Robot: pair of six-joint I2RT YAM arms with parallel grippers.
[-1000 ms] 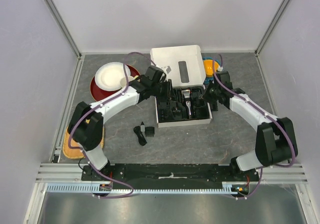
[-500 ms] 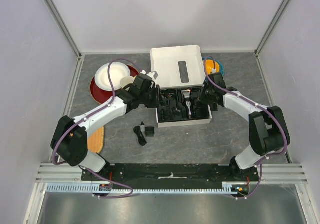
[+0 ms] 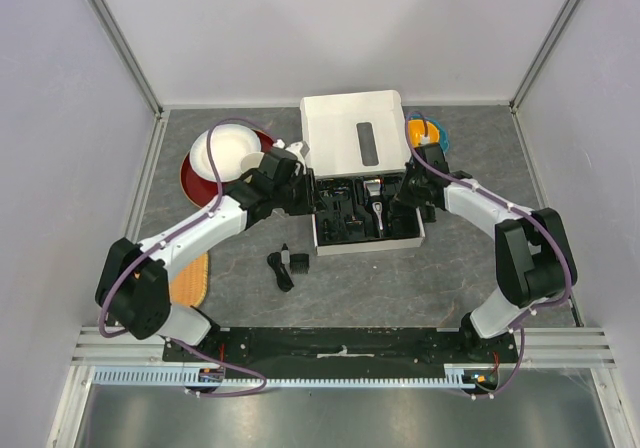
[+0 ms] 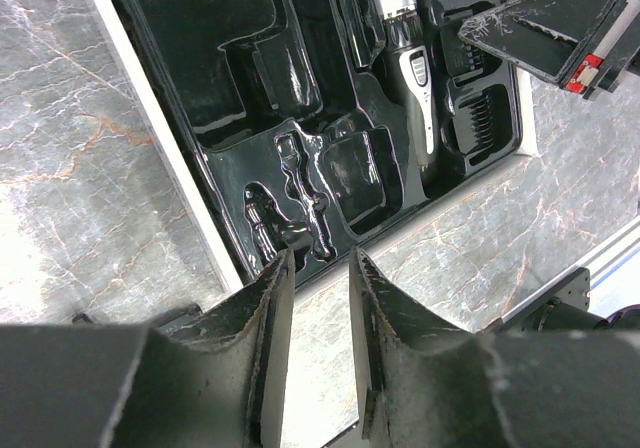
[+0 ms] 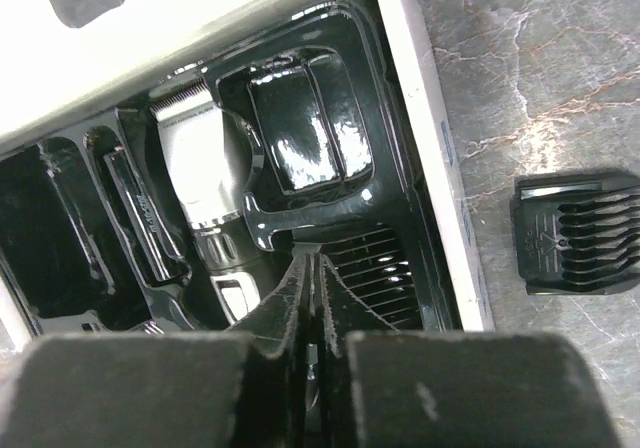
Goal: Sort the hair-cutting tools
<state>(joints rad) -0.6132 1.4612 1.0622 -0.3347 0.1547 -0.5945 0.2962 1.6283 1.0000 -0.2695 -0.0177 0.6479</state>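
Lower left of centre in the top view, a coiled black cord and a loose black piece lie on the table, the piece too small to tell comb from brush. Up and right of them, the left gripper (image 4: 318,263) hangs over the left edge of the black tray (image 4: 235,38), its fingers a narrow gap apart with nothing between them. The hair clipper (image 3: 375,208) lies in its moulded slot mid-tray. It looks the heaviest item, rigid and smooth-bodied, so I would take it across the waist, not the blade. The tray's ridged right pocket is empty under the right gripper (image 5: 310,268), whose fingers are pressed together with nothing seen between them. A comb (image 5: 578,233) lies on the table at the right of that view. The combs are probably light, stiff and slick, and best pinched across the solid back. The outer comb shows from above, but glare on the tray obscures which slots are filled.
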